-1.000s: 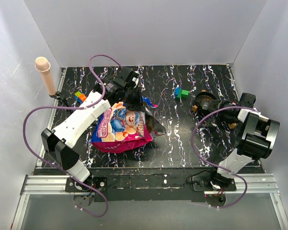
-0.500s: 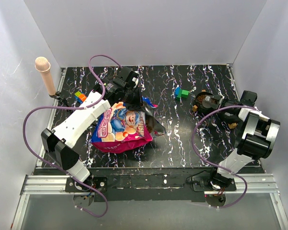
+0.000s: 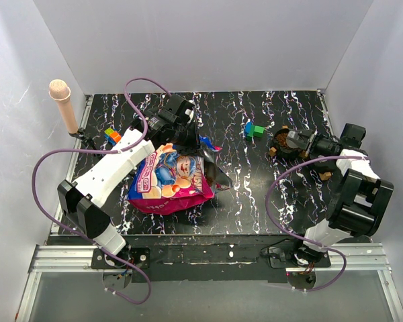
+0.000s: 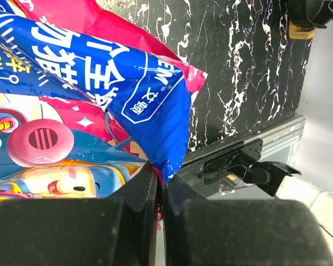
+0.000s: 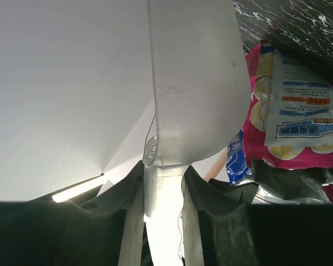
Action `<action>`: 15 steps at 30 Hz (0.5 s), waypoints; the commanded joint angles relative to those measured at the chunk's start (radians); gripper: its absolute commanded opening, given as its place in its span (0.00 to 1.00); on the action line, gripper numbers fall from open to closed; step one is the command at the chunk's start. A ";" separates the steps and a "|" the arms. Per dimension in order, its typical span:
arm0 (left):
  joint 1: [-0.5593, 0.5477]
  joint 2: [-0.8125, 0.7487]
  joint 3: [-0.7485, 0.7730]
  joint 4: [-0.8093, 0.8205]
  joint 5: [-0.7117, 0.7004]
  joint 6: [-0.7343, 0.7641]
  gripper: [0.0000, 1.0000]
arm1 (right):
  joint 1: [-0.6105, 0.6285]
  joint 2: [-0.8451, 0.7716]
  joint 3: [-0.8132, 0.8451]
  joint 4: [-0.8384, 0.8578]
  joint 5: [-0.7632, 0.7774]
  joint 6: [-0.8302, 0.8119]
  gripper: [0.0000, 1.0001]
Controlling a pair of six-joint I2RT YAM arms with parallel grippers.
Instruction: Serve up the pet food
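The pink and blue pet food bag (image 3: 168,178) lies left of centre, its open silvery mouth (image 3: 213,173) facing right. My left gripper (image 3: 187,134) is shut on the bag's far edge; in the left wrist view the fingers (image 4: 139,194) pinch a blue corner of the bag (image 4: 155,111). My right gripper (image 3: 309,143) is shut on the handle of a pale grey scoop (image 5: 194,83), which hangs over a round black bowl (image 3: 282,144) at the back right. Brownish bits show in that bowl. In the right wrist view the bag (image 5: 291,122) lies beyond the scoop.
Blue and green toy blocks (image 3: 254,129) lie just left of the bowl. More coloured blocks (image 3: 111,135) and a pink-tipped post (image 3: 64,104) stand at the far left. An orange-tabbed piece (image 3: 325,176) lies under the right arm. White walls close in three sides.
My right arm has risen a little and lifted the scoop higher over the black bowl. The left arm and the bag have not moved.
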 commanded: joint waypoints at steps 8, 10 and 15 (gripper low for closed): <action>0.005 -0.065 0.011 0.018 0.022 -0.003 0.00 | -0.002 0.061 0.204 -0.397 -0.034 -0.612 0.01; 0.005 -0.068 0.012 0.014 0.018 0.000 0.00 | 0.025 0.078 0.330 -0.595 0.059 -0.829 0.01; 0.005 -0.080 0.011 0.009 0.004 0.008 0.00 | 0.224 0.143 0.469 -0.841 0.319 -1.218 0.01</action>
